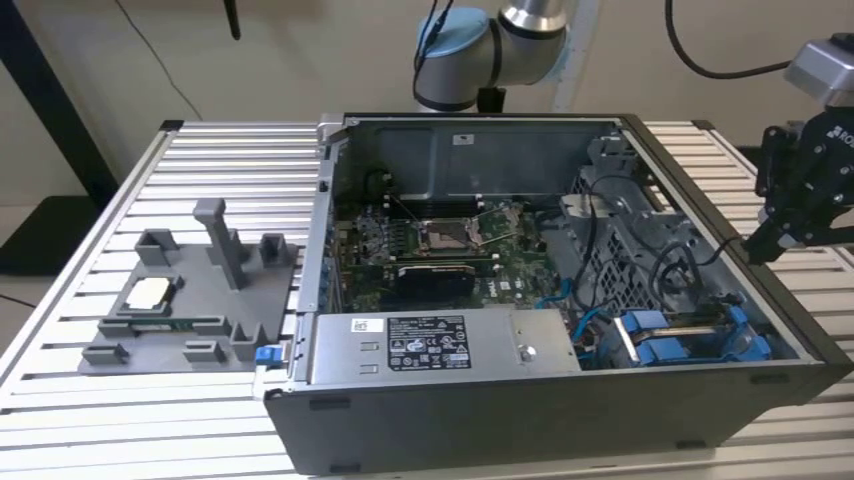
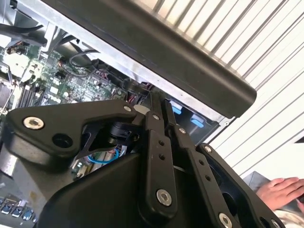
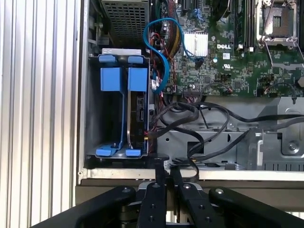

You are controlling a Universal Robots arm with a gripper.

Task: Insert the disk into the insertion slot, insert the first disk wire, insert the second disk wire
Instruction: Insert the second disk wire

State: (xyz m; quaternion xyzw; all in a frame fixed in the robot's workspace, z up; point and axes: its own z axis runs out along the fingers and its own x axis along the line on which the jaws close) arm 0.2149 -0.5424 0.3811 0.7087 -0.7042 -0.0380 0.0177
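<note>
In the exterior view, the fingers (image 1: 774, 238) hang outside the open computer case (image 1: 534, 425), above the slatted surface (image 1: 80, 420). The insertion slot (image 1: 687, 335) lies just across the case wall from them, beside the grey power-supply box (image 1: 441, 342).

In the second wrist view, the fingers (image 2: 153, 124) are nearly closed, most likely with something thin between them. A person's hand (image 2: 280, 190) rests on the side of them away from the case.

In the first wrist view, the slot sits just beyond the fingertips and has two compartments. The one nearer the motherboard (image 3: 228, 61) holds the disk (image 3: 137, 111) edge-on in its blue carrier. The outer compartment (image 3: 109, 118) looks empty. A blue cable (image 3: 159, 52) and black cables (image 3: 190, 114) lie beside the disk; I cannot tell whether any is plugged in.

The likeliest risks are the fingers snagging those black cables or clipping the case wall, because both lie between them and the disk.
</note>
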